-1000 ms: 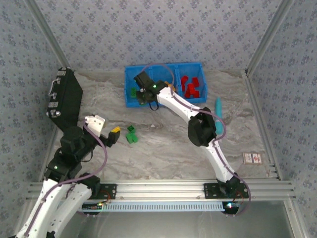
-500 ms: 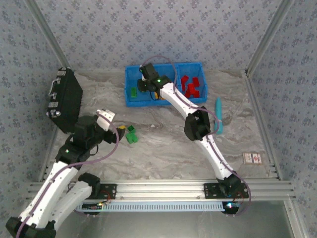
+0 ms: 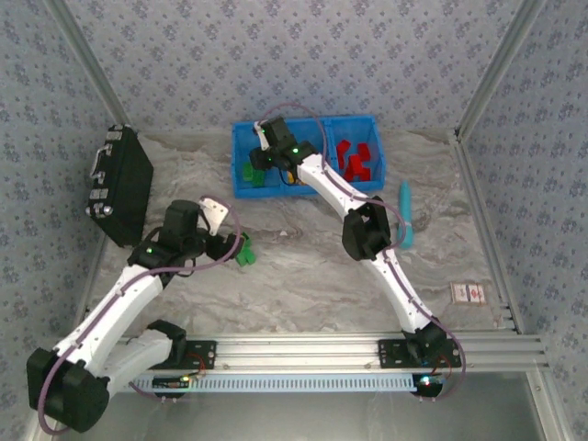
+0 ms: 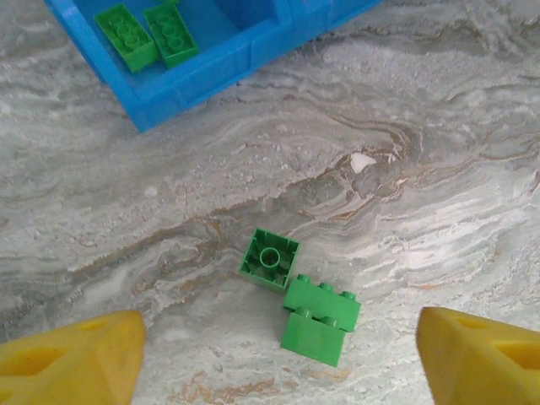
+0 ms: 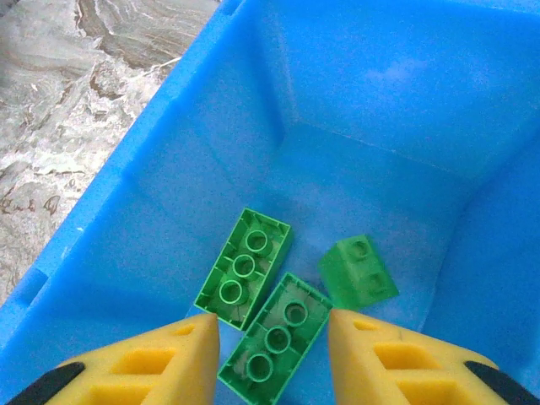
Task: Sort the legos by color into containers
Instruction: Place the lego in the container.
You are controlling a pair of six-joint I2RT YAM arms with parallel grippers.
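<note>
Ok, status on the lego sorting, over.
Left hand open over three green plastic bricks on table. Right hand open above blue plastic bin, three green bricks inside. Nothing blocking.

On the grey marbled counter, at the left edge, a black case with metal corners. Near the right side, a slim teal piece. Nearer, a small red-and-white card. Around, blue-patterned walls.

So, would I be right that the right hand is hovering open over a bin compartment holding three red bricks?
Not quite: the three bricks in that bin compartment under the open right hand are green, not red, as the right wrist view shows.
</note>
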